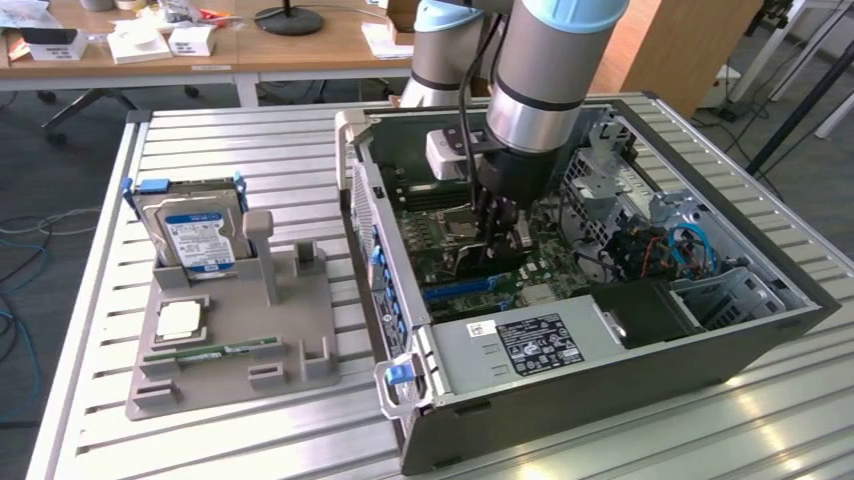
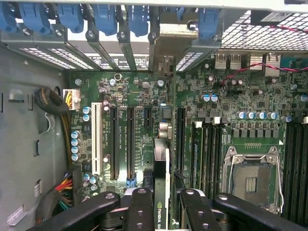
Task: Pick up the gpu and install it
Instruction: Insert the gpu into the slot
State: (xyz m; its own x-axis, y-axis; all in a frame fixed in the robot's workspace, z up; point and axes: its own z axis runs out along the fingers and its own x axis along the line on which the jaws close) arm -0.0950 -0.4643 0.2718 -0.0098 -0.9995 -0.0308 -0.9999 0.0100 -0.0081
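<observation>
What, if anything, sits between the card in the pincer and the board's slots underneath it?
Nothing visible does. The gpu is clamped edge-on in the pincer, right over the motherboard, and the long black slots beside it are bare. Whether it already touches a slot cannot be told.

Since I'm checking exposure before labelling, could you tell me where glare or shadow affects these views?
Exterior view: bright glare patches on the slatted table near the case; the arm shades the motherboard. Wrist view: the gap behind the blue slot clips is blown out white, the board evenly lit, the gripper holding the gpu dark.
</observation>
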